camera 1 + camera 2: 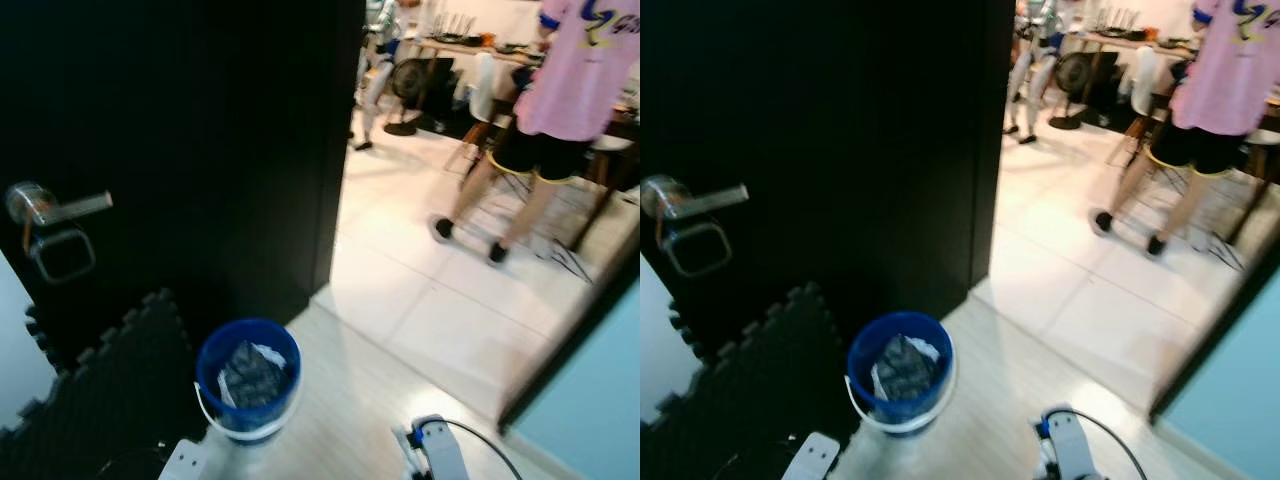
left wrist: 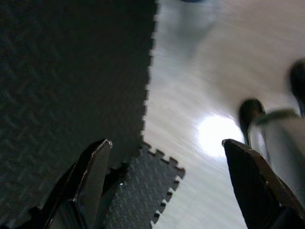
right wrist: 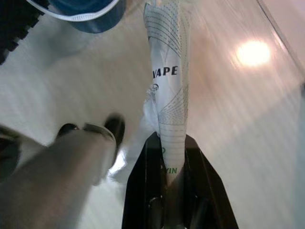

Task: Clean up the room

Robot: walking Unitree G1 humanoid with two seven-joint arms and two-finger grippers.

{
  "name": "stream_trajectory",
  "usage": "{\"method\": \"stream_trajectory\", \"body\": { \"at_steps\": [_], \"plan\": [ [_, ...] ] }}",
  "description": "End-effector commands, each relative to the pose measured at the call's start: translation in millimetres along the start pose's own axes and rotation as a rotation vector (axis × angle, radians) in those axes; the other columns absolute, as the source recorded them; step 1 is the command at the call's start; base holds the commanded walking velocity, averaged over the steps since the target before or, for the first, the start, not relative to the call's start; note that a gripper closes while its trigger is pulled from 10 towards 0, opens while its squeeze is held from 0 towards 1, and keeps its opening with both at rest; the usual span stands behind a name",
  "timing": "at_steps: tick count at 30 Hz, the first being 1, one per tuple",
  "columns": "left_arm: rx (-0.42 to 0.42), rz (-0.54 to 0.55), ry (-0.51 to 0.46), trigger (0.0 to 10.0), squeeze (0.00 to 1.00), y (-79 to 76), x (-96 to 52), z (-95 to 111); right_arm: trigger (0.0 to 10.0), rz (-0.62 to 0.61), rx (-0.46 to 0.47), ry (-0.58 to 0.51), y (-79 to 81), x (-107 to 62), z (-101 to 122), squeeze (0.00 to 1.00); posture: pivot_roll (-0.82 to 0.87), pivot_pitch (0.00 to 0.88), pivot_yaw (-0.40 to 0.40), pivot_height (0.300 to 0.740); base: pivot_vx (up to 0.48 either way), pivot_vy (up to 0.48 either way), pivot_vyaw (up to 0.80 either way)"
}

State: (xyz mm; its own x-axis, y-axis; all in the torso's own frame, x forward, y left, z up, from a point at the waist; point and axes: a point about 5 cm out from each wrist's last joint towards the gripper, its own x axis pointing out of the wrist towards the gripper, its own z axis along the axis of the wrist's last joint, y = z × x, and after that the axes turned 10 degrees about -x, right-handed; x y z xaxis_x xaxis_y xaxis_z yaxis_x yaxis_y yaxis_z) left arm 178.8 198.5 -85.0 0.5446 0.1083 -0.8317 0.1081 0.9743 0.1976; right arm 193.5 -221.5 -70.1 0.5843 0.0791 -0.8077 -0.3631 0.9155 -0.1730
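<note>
A blue bucket with a white handle stands on the pale floor by the black door, with crumpled grey and white rubbish inside. My right gripper is shut on a flattened white paper wrapper printed with dark letters; it hangs low over the floor, a little away from the bucket. The right arm shows at the bottom of the eye views. My left gripper is open and holds nothing, above the toothed edge of the black foam mat. The left arm sits low beside the bucket.
The black door with a silver lever handle stands open on the left. Beyond the doorway, a person in a pink shirt stands on white tiles near chairs, a fan and a table. A teal wall bounds the right.
</note>
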Motion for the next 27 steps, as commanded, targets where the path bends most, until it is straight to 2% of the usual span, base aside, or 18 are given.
{"method": "stream_trajectory", "body": {
  "at_steps": [1,8,16,20,24,27],
  "plan": [
    [0.0,-0.003,0.024,10.0,0.0,-1.4,-1.1,-7.8,10.0,0.002,-0.012,-0.023,-0.9,1.8,9.0,0.0,0.04,0.0,-0.065,0.74,0.36,0.0,0.79],
    [-0.007,-0.001,0.025,10.0,0.0,-1.8,-1.2,-8.4,10.0,-0.01,-0.029,-0.055,-6.0,3.1,20.8,0.0,0.04,0.0,-0.062,0.74,0.324,0.0,0.79],
    [-0.01,-0.02,0.033,10.0,0.0,-3.9,-1.3,-9.2,10.0,-0.057,-0.05,-0.091,-13.5,4.0,35.0,0.0,0.04,0.0,-0.059,0.74,0.0,0.0,0.75],
    [-0.01,-0.039,0.029,10.0,0.0,-5.5,-1.2,-8.4,10.0,-0.08,-0.058,-0.109,-17.6,5.0,45.9,0.0,0.04,0.0,-0.059,0.74,0.0,-0.236,0.0],
    [-0.035,-0.05,0.024,10.0,0.0,-7.9,-1.5,-9.0,10.0,-0.045,-0.139,-0.179,-15.2,7.6,73.7,0.0,0.04,0.0,-0.059,0.74,0.0,-0.472,0.0],
    [-0.035,-0.04,0.025,10.0,0.0,-8.2,-1.7,-10.2,10.0,-0.031,-0.193,-0.206,-13.8,8.3,86.2,0.0,0.04,0.0,-0.059,0.74,0.0,0.0,0.0]
  ]
}}
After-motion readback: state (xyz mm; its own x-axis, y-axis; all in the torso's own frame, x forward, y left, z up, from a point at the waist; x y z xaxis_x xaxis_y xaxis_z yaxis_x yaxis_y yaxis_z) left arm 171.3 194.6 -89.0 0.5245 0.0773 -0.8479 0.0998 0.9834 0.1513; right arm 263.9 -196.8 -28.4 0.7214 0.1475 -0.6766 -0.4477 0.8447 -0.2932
